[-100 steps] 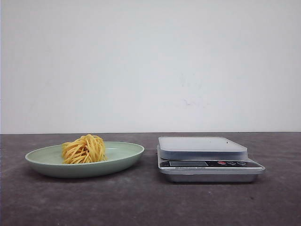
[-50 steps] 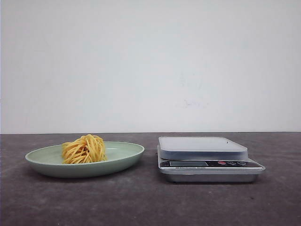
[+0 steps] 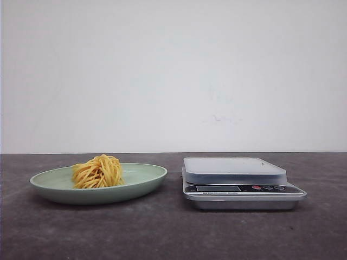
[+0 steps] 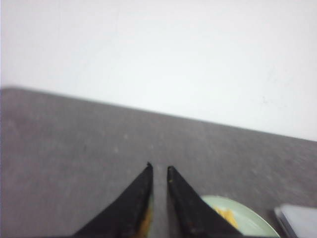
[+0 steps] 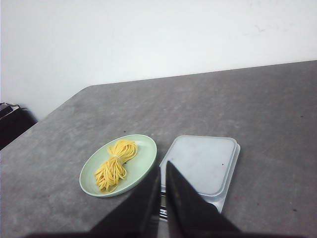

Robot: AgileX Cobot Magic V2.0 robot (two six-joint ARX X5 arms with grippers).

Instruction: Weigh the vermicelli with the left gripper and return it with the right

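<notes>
The vermicelli (image 3: 97, 171) sits in a green plate (image 3: 146, 181), just left of the scale (image 3: 238, 184). The scale's tray has nothing on it. The left end effector (image 4: 158, 168) is well away from the plate, its fingers almost together. It should open wide, come down over the bundle and squeeze softly. The right end effector (image 5: 162, 168) is nearly closed and holds nothing.

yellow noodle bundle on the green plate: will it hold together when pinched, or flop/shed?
The long bundle of thin yellow-orange noodle strands looks gathered at the middle, so it probably lifts as one clump. Loose outer loops may sag or snag. Likely light, and it may slide on the smooth pale green plate.
</notes>
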